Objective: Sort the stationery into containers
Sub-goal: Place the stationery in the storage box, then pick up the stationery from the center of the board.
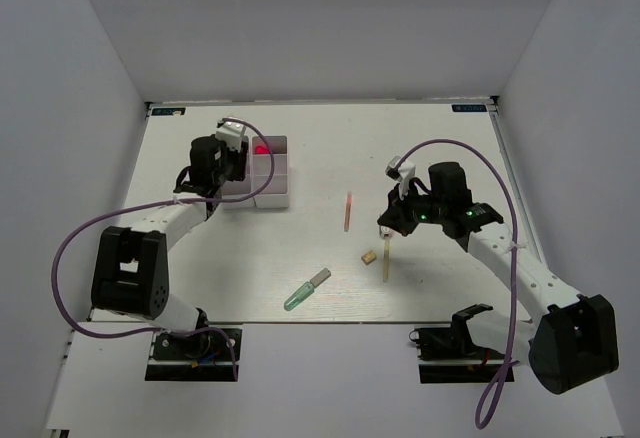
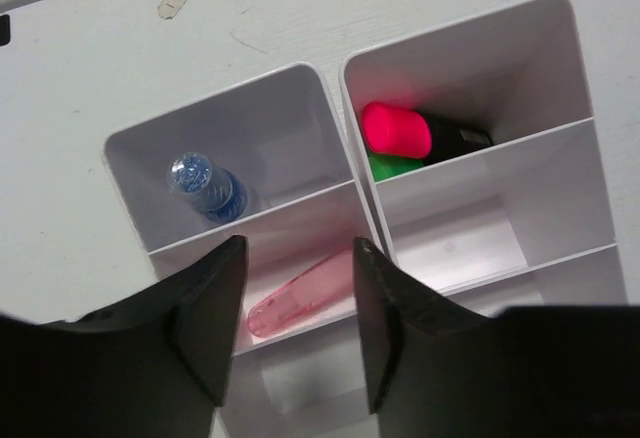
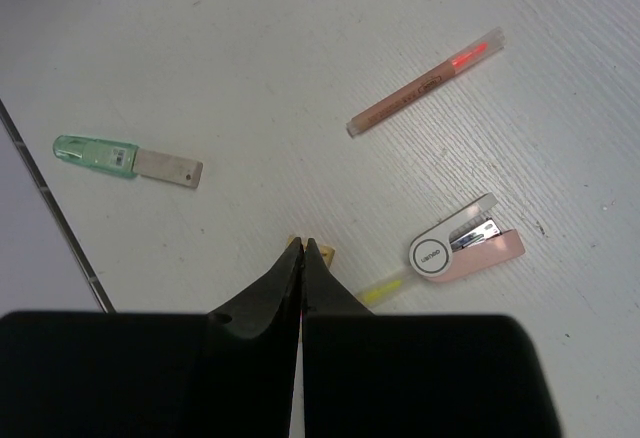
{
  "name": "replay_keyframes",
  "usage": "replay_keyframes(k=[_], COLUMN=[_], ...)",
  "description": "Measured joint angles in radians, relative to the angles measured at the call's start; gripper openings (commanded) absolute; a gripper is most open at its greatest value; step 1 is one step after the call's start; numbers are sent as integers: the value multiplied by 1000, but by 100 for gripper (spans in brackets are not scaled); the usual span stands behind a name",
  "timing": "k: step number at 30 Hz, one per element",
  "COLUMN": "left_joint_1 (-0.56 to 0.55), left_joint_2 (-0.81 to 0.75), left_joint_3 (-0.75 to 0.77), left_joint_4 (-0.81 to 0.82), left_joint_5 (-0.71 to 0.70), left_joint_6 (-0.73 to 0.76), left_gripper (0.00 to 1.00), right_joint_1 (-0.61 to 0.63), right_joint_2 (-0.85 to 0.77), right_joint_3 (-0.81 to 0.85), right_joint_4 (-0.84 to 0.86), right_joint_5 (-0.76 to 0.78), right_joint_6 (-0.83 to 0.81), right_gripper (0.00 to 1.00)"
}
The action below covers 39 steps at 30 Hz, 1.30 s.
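Left claw [image 2: 298, 303] gapes above white plastic trays [image 2: 560, 213] at upper left; right claw [image 3: 303, 256] hovers shut and empty mid-desk [image 1: 420, 138].

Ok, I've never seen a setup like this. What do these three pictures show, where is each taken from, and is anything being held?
Two robot arms stand on a white table. One picture looks down from above; the others come from a camera on each wrist. The left tool hangs open over two white trays holding a blue marker, pink tube and red marker; it holds nothing. Loose on the table: a green pen, orange pen, small stapler and thin yellow stick. The right tool is shut above the table; it holds nothing either.
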State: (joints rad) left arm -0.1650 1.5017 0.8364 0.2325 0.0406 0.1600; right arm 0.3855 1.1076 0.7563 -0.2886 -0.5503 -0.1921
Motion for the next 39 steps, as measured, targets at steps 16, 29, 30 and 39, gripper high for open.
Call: replay_keyframes(k=[16, 29, 30, 39], left_joint_1=[-235, -828, -863, -963], left_joint_2=[-132, -207, -207, -128], left_joint_3=[376, 12, 5, -43], left_joint_4=[-736, -1025, -1020, -894], left_joint_5=[285, -51, -86, -280], left_joint_6=[-227, -488, -502, -554], left_gripper=[72, 65, 65, 67], right_joint_1=[0, -6, -6, -6], right_joint_2=[24, 59, 62, 68], right_joint_3=[13, 59, 59, 59], right_joint_4=[-69, -129, -130, -133], right_joint_5=[-24, 29, 29, 32], right_joint_6=[-25, -49, -49, -52], right_gripper=[46, 50, 50, 50])
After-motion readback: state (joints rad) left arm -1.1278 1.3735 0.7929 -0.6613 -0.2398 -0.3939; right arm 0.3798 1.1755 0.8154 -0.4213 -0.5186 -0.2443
